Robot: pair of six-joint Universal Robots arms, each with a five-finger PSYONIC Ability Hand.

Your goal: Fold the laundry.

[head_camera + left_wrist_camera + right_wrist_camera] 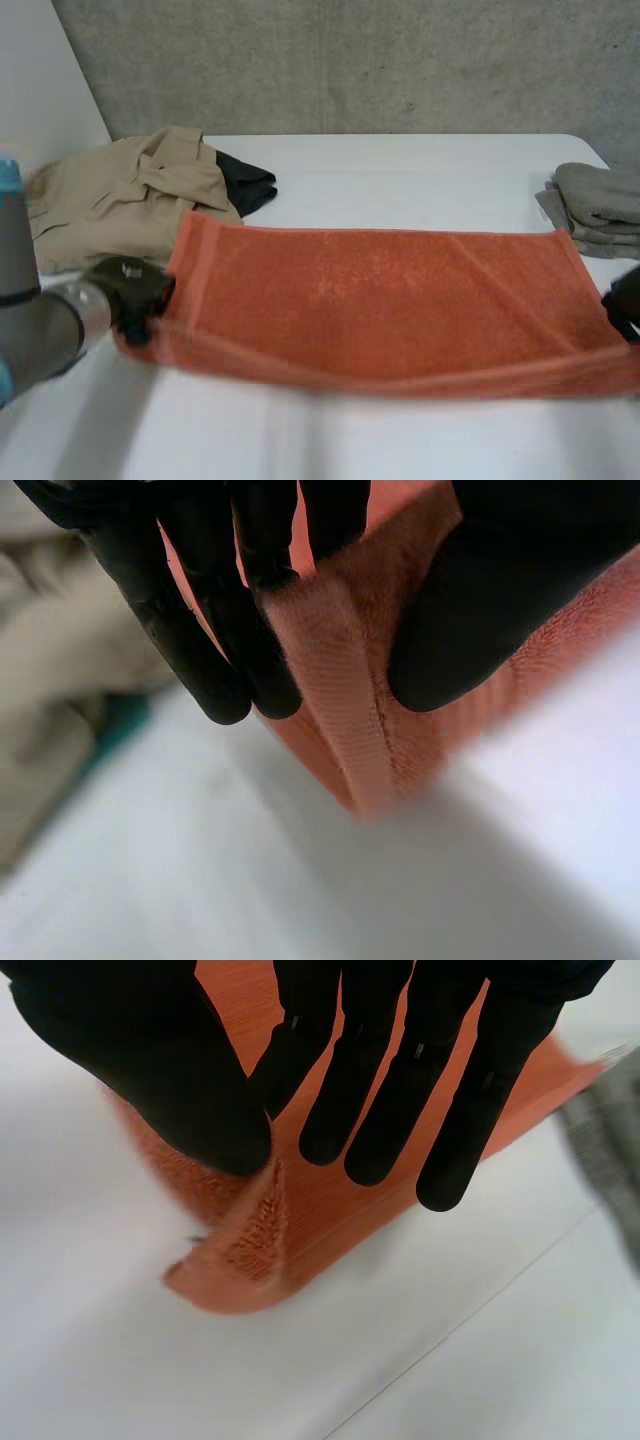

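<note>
The white table (400, 160) carries everything. Across its middle lies the orange towel (380, 290), spread flat with its long axis running from 9 o'clock to 3 o'clock. The towel's near long edge, at 6 o'clock, is raised a little off the tabletop and sags between its two ends. A crumpled beige garment (120, 190) sits at 10 o'clock, reaching the towel's far left corner; whether it touches or overlaps there I cannot tell. A stack of folded grey towels (600, 205) rests at 2 o'clock, just beside the towel's far right corner. A smaller dark garment (245, 182) pokes out from under the beige one at 11 o'clock.

The left hand (135, 290) is at the towel's near left corner, at 8 o'clock. Its wrist view shows the fingers (215, 630) and thumb closed narrowly on the hem, pinching the cloth. The right hand (625, 300) is at the near right corner, at 4 o'clock. Its thumb (150, 1070) nips the corner against one finger while the other fingers reach straight over the cloth.

Each hand holds one end of the same long edge, so the coming move likely carries that edge towards 12 o'clock onto the far edge, with both arms travelling evenly. The beige garment and the grey stack flank the landing line and could snag the corners
</note>
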